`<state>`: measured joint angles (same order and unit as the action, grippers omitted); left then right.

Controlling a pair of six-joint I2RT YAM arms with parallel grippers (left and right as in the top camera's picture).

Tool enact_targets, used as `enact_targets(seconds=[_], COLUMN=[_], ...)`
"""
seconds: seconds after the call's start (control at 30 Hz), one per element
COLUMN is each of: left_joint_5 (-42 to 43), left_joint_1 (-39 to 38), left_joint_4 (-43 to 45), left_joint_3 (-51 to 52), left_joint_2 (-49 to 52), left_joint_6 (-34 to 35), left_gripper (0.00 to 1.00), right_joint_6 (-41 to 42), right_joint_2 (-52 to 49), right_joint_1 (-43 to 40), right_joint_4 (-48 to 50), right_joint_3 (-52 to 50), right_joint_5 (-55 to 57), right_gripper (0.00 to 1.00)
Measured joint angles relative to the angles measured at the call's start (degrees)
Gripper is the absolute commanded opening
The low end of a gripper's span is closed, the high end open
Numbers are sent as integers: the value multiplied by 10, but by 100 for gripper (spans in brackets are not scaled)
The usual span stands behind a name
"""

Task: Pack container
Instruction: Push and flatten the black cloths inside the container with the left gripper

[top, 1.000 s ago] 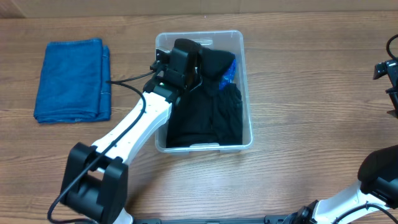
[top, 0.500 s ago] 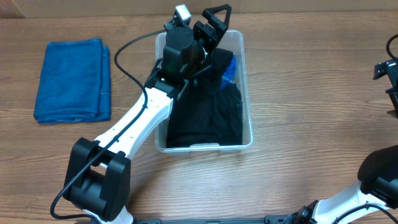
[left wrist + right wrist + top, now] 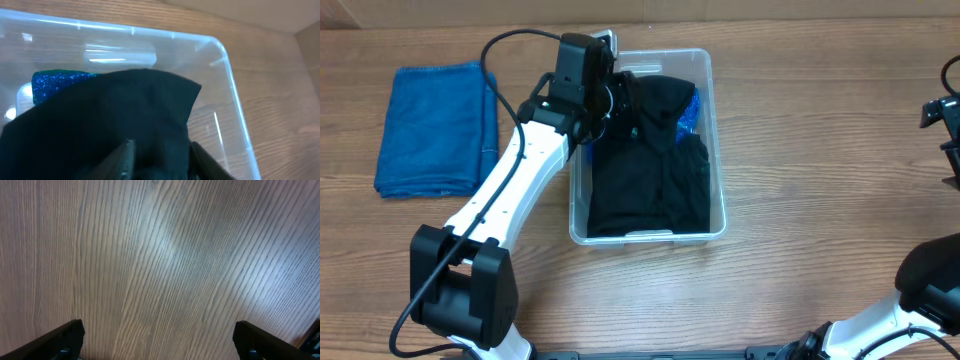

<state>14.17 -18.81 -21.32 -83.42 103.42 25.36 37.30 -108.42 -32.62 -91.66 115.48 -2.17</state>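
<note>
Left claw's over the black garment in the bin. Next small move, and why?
Probably close the left claw on the black garment and tuck it flatter: its fingers straddle a bunched fold inside the container, and the blue towel lies outside, needing room.

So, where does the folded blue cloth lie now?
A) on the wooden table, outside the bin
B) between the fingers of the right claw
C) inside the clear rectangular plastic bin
A: the folded blue cloth lies flat on the wooden table, apart from the clear rectangular plastic bin.
</note>
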Motion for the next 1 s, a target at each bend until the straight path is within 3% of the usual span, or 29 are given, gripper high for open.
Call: enact_targets(seconds=[0.1,0.37,0.63,1.0], left_joint_5=[-13,-50,-54,-58], left_joint_1=[-2,-11,-43,-59], left_joint_4=[0,3,-40,-76], left_joint_3=[0,-3,-6,-54], left_joint_2=[0,12,104,99], left_joint_6=[-34,-93,-96,-104], left_gripper=[4,4,4,4], right_joint_6=[0,0,0,0], right_joint_2=[0,0,0,0], right_joint_1=[0,0,0,0], right_joint_4=[0,0,0,0], right_joint_3=[0,0,0,0], right_joint_5=[0,0,0,0], right_gripper=[100,100,100,100])
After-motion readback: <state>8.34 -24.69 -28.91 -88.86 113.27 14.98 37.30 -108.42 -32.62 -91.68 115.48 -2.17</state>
